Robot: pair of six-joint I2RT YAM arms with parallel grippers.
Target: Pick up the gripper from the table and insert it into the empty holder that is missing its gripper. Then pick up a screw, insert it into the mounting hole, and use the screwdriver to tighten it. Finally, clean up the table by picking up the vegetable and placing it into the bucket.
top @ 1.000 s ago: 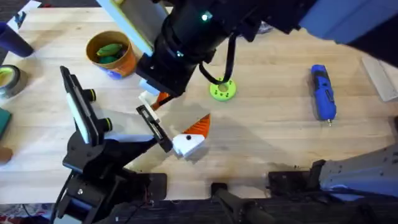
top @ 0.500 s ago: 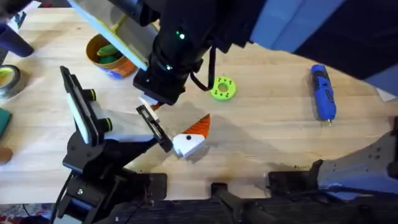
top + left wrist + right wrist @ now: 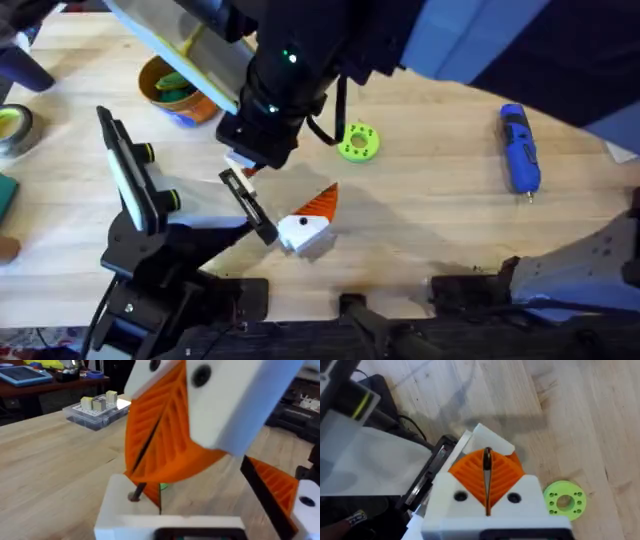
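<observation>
1. The right pincer (image 3: 243,165) hangs over the bench (image 3: 430,200) left of centre, just above the holder (image 3: 248,205).
2. Its orange pads (image 3: 470,475) are pressed together on a thin dark screw (image 3: 487,460), which sticks out past their tips.
3. In the left wrist view the screw's end touches a white block at the view's lower edge.
4. I cannot tell whether the left pincer (image 3: 170,522) is open or closed.
5. The gripper (image 3: 305,225) lies near the front edge, left of centre. Its white block is against the holder's end and its orange tip points toward the far edge.
6. A green ring disc (image 3: 358,143) lies just beside the right pincer, toward the right edge.
7. The screwdriver (image 3: 520,150) lies near the right edge, well apart from the rest.
8. The bucket (image 3: 190,105) stands toward the far-left corner with something green (image 3: 176,84) inside.
</observation>
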